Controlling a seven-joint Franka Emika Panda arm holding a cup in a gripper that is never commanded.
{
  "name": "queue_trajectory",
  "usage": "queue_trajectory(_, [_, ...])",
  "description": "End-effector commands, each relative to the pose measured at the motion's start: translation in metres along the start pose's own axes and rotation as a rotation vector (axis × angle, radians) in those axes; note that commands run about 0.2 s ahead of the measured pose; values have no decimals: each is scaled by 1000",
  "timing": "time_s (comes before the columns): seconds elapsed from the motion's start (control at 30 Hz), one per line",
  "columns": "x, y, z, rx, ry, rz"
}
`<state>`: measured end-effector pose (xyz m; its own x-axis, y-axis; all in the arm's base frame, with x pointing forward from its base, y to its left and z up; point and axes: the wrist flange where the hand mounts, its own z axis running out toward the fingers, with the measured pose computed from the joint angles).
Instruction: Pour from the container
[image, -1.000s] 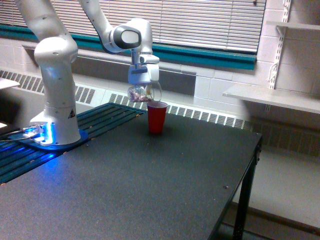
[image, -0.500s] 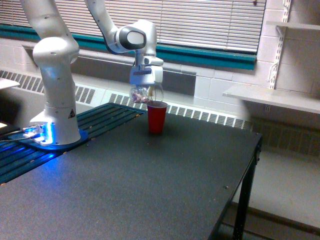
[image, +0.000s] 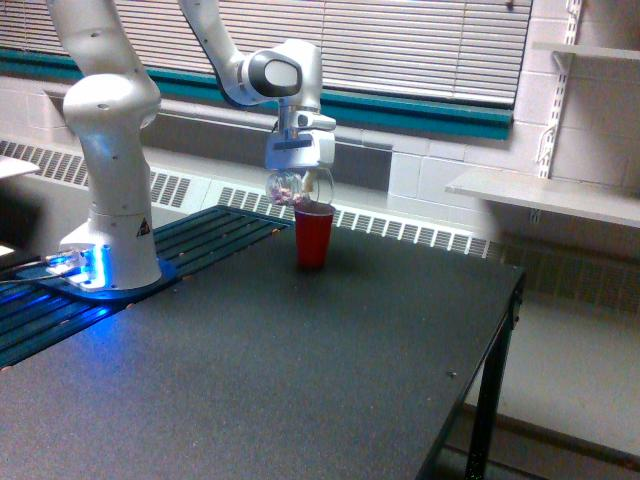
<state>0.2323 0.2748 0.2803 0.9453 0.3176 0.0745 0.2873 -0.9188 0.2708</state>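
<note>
Exterior view: just above the middle of the frame the hand (image: 298, 178) is clamped on the container (image: 298, 187), a clear cup lying tipped on its side, with pinkish bits visible inside. Its mouth faces the frame's right and sits just over the rim of the red cup (image: 313, 235), which stands upright on the counter (image: 300, 380). I judge the pour to be under way or close to it; whether any bits have crossed is too small to tell. The next move seems to call for more tilt, with the mouth held over the red cup's opening so nothing spills beside it. The counter is dark and speckled, with bare surface around the red cup. At the left of the frame the white arm's base (image: 105, 270) glows blue. Across the top run window blinds (image: 400, 45) above a teal sill, and a shelf (image: 545, 195) sits at the right.
</note>
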Motion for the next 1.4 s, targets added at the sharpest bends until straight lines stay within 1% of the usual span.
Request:
queue_trajectory(0.03, [1,-6,-1,-13,-11,-41])
queue_trajectory(0.3, [-1,-12,2,-22,-27,-58])
queue_trajectory(0.53, [0,-11,3,-31,-38,-63])
queue_trajectory(0.9, [6,-8,-4,-46,-34,-68])
queue_trajectory(1.4, [5,-10,-7,-72,-59,-107])
